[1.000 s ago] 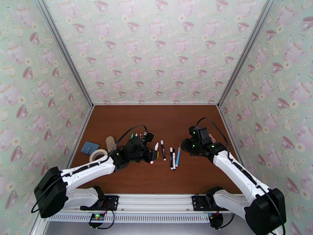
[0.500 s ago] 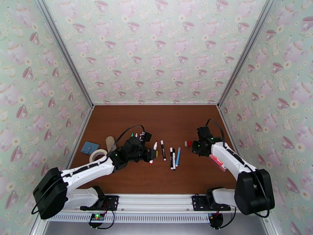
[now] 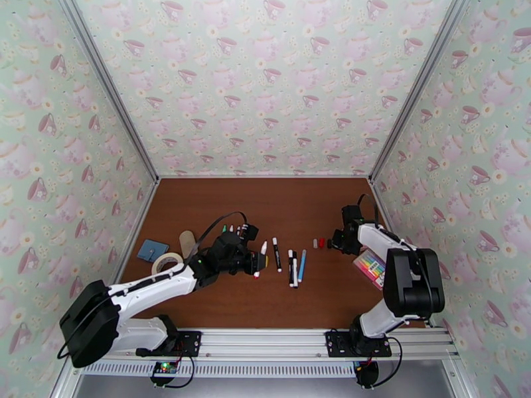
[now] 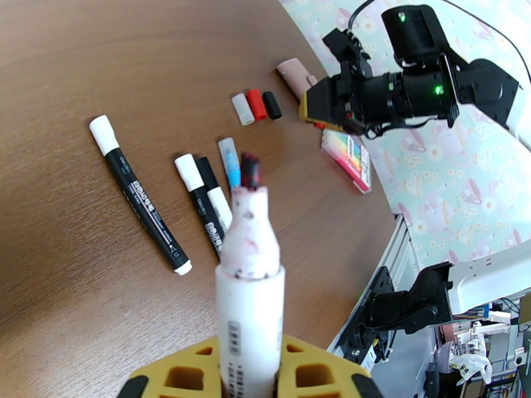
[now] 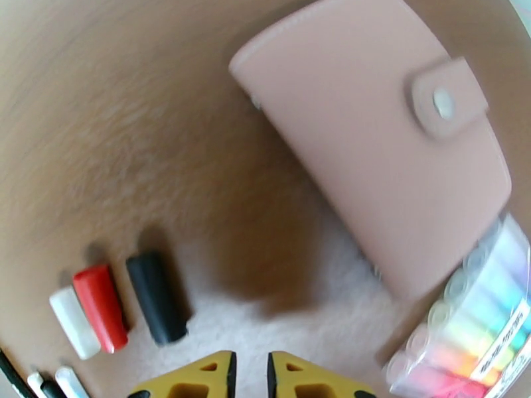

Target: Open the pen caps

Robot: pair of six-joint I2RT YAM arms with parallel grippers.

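Nearest the bases, the left gripper (image 4: pixel 251 366) is pinching a white-barrelled plastic marker pen (image 4: pixel 247 286) low on its barrel. The pen pokes out past the yellow fingers, cap off, dark red tip bare above the brown wood-grain table (image 3: pixel 279 207). Just beyond lie the pens waiting their turn: a black marker with a white cap (image 4: pixel 138 201) on its own, then a pair of black-and-white markers (image 4: pixel 207 207) lying side by side and touching, with a light blue pen (image 4: pixel 230 164) right beside them. Further out, three stubby plastic caps, white (image 5: pixel 74 323), red (image 5: pixel 101 316) and black (image 5: pixel 156 306), lie in a tight row. The right gripper (image 5: pixel 249 376) hangs near them, its yellow fingers pressed almost together on nothing. Past that sit a pink wallet with a snap flap (image 5: pixel 378 147) and a clear box of coloured pieces (image 5: pixel 464 306). Here's the danger as I read it: that exposed tip could smear the table if the pen goes down nose-first. The round caps look ready to roll if the closed right claw brushes them. The touching pair could also drag each other when one is grabbed.
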